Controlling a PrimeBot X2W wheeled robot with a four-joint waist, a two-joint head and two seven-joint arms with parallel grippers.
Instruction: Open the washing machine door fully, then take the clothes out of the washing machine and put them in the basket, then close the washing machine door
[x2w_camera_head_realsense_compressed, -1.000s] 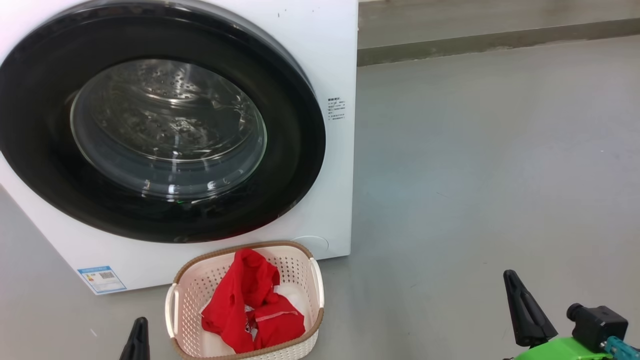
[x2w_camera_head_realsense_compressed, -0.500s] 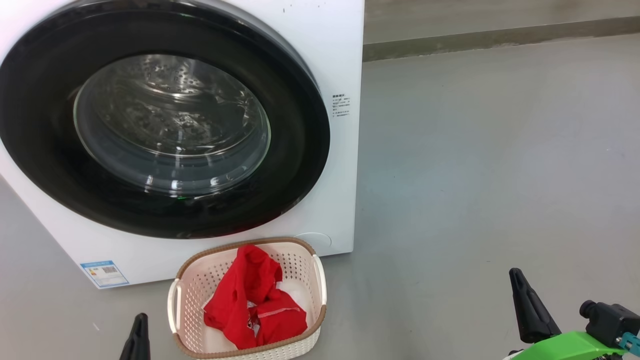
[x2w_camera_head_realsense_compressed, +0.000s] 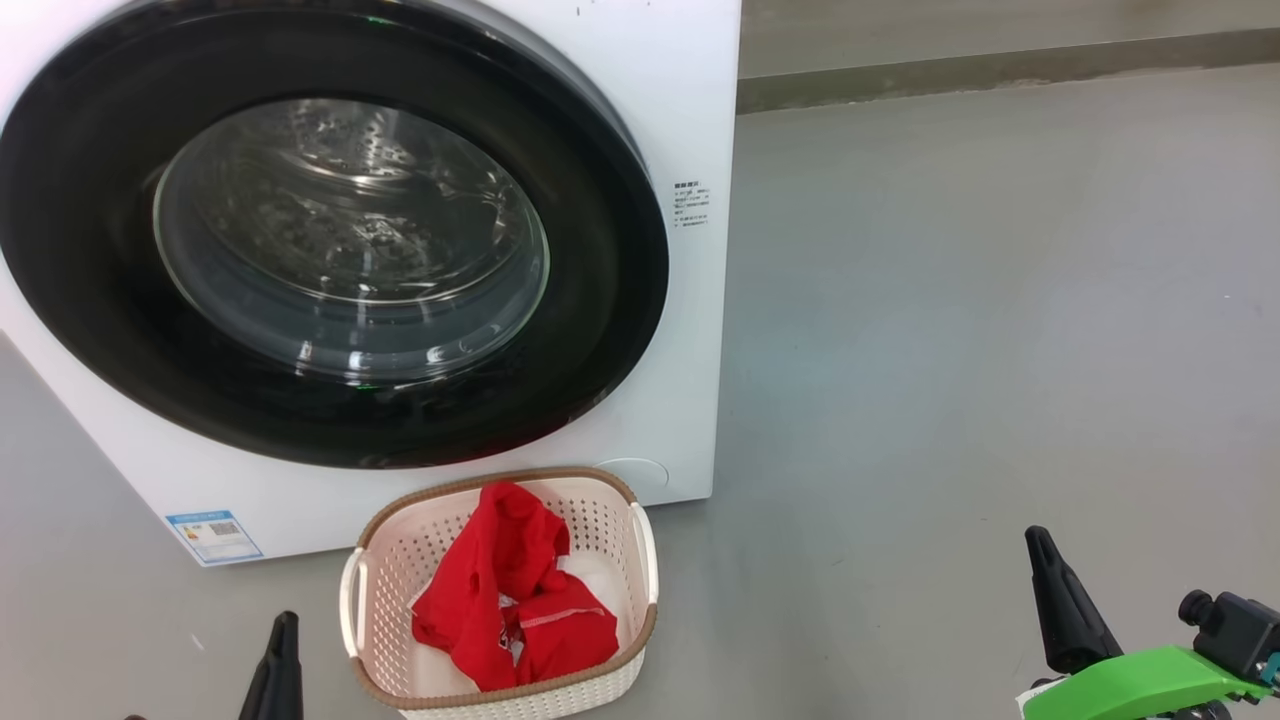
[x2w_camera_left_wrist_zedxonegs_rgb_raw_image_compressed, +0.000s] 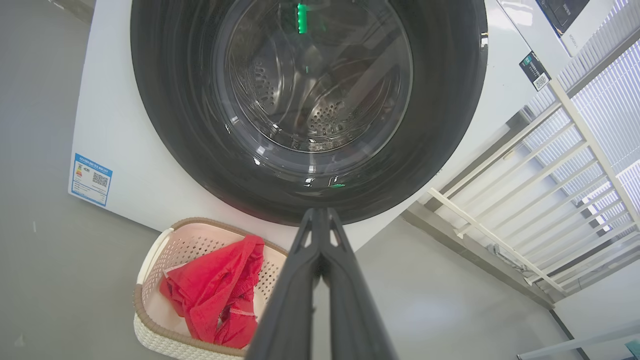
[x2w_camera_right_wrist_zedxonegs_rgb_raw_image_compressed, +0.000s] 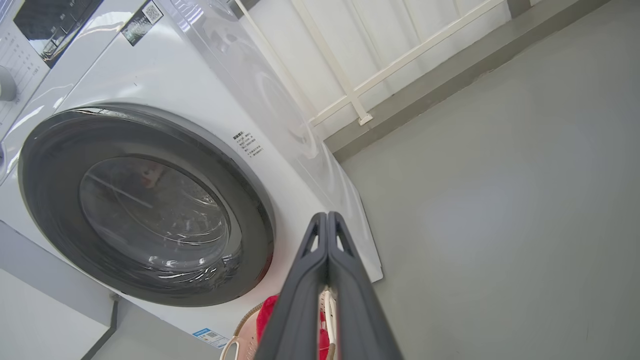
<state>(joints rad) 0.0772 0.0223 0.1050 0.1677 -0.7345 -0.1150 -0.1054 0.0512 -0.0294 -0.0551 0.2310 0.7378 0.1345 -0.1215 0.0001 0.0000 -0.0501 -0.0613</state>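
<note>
While left claw (x2w_camera_left_wrist_zedxonegs_rgb_raw_image_compressed: 320, 212) and right claw (x2w_camera_right_wrist_zedxonegs_rgb_raw_image_compressed: 327, 215) are pressed together, I see basket (x2w_camera_left_wrist_zedxonegs_rgb_raw_image_compressed: 150, 327) of clothes (x2w_camera_left_wrist_zedxonegs_rgb_raw_image_compressed: 210, 290) beside left claw, long axis parallel to shut washing machine door (x2w_camera_left_wrist_zedxonegs_rgb_raw_image_compressed: 175, 125).

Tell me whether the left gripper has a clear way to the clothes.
Probably yes: the clothes lie uncovered in the open basket, nothing stands between, though the left gripper is shut.

Smooth grey floor (x2w_camera_head_realsense_compressed: 980, 300) meets a darker kerb (x2w_camera_head_realsense_compressed: 1000, 75); white railing (x2w_camera_left_wrist_zedxonegs_rgb_raw_image_compressed: 480, 230) fronts bright blinds (x2w_camera_left_wrist_zedxonegs_rgb_raw_image_compressed: 620, 70).
</note>
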